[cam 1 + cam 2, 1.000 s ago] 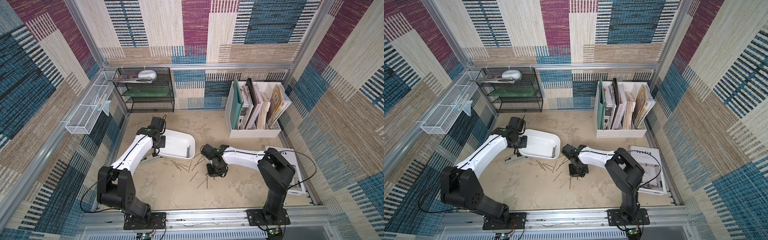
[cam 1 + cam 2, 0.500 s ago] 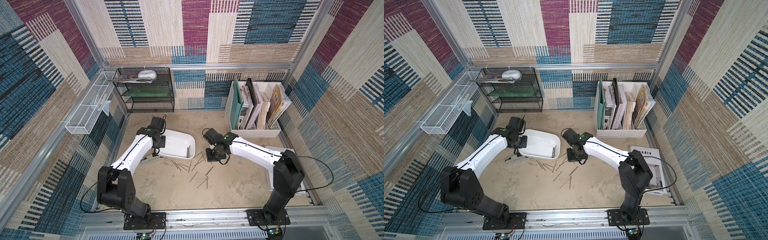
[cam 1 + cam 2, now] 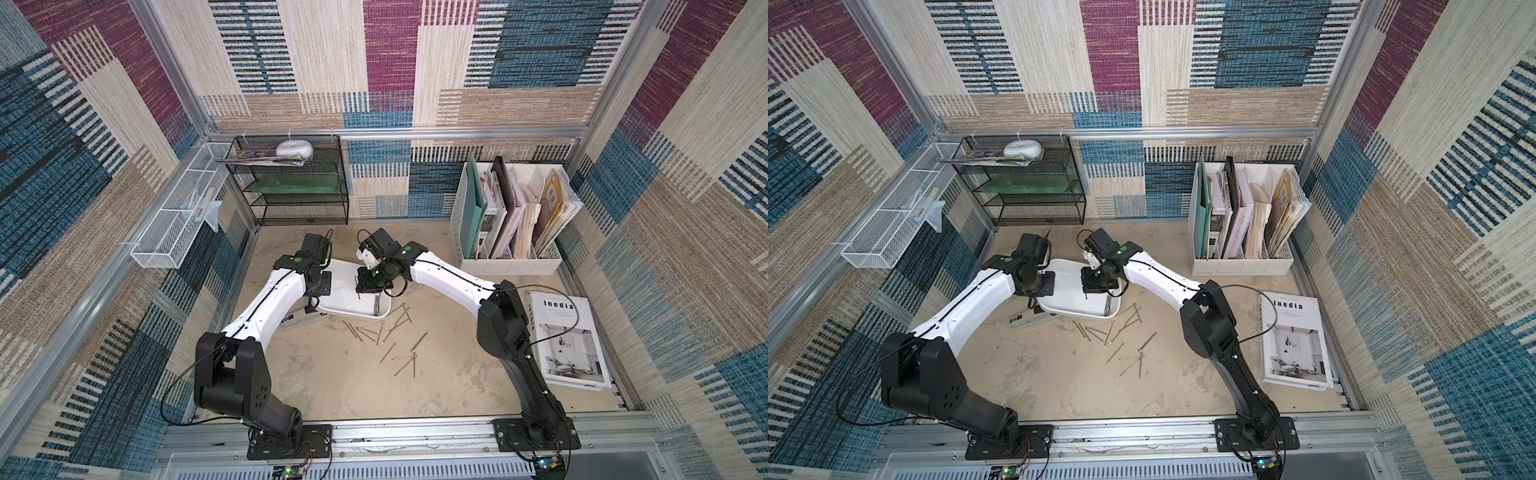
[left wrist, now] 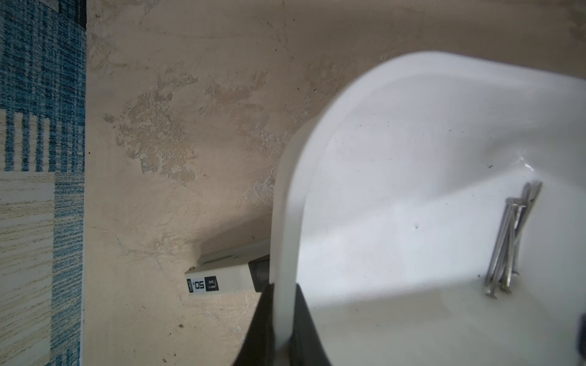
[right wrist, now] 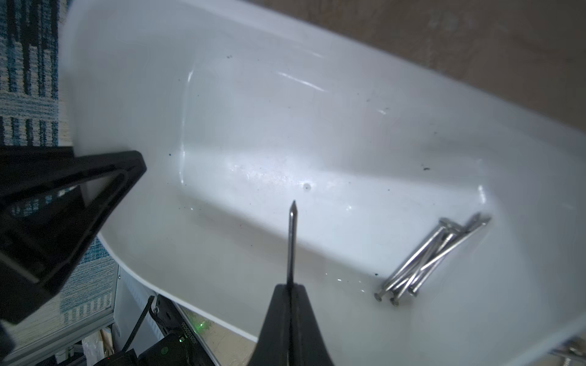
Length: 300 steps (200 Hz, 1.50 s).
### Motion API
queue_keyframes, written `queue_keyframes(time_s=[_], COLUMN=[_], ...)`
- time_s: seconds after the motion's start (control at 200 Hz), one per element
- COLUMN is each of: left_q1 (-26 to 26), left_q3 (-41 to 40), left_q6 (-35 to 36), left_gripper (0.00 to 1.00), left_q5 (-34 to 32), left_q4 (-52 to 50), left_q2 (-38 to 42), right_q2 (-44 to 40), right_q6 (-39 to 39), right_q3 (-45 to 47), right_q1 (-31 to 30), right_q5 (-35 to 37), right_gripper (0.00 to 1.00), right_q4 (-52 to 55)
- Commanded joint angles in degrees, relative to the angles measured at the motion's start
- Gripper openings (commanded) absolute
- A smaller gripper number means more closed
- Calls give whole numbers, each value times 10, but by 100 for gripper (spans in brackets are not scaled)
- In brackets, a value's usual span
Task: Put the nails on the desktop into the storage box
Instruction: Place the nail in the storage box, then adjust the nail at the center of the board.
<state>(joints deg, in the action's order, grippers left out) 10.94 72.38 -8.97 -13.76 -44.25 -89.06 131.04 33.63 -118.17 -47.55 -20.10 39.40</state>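
Note:
The white storage box (image 3: 345, 286) stands at the back left of the beige desktop (image 3: 353, 386), in both top views. My left gripper (image 4: 283, 317) is shut on its left wall (image 4: 285, 221), and that end looks lifted. Over the box's inside hangs my right gripper (image 5: 290, 286), shut on one nail (image 5: 291, 240) that points down at the floor of the box (image 5: 285, 142). Several nails (image 5: 431, 256) lie bundled in one corner, also seen in the left wrist view as nails (image 4: 507, 240). More nails (image 3: 386, 332) are scattered on the desktop in front of the box (image 3: 1067, 291), where those nails (image 3: 1121, 336) show too.
A small white carton marked 50 (image 4: 218, 280) lies partly under the box. A white file holder (image 3: 507, 232) stands at the back right, a black mesh shelf (image 3: 291, 183) at the back left, and a white wire basket (image 3: 178, 220) hangs on the left wall. A magazine (image 3: 565, 336) lies at the right.
My right arm has swung from the scattered nails back and left to above the box, carrying a nail. The left arm and the box have stayed put.

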Motion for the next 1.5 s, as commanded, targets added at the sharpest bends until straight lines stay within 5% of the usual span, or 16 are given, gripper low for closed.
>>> queue_keyframes(time_s=[0.0,0.08,0.15,0.205,0.361,0.476,0.616,0.871,1.497], left_q1=[-1,-1,-1,-1,-1,-1,-1,-1,0], left_q3=[6,7,7,7,7,7,7,7,8], left_q6=[1,1,2,1,1,0,0,0,2], left_gripper=[0,0,0,0,0,0,0,0,0], left_q5=[-3,-2,-2,-2,0,0,1,2,6], left_q4=[-4,-4,-4,-6,-6,-6,-6,-6,-6], left_q2=[-2,-2,-3,-2,-1,-2,-1,-2,-2], right_q2=[5,4,-8,-31,-163,-254,-338,-357,-218], right_q6=[28,35,27,20,13,24,61,91,-13], right_q3=[30,48,56,75,205,325,487,595,445], right_q1=[0,0,3,6,13,13,13,17,89], right_q5=[-43,-42,-29,-13,43,87,81,137,227], right_gripper=[0,0,27,36,42,37,0,0,1], right_q4=[-44,-57,-51,-49,-49,-35,-88,-88,-23])
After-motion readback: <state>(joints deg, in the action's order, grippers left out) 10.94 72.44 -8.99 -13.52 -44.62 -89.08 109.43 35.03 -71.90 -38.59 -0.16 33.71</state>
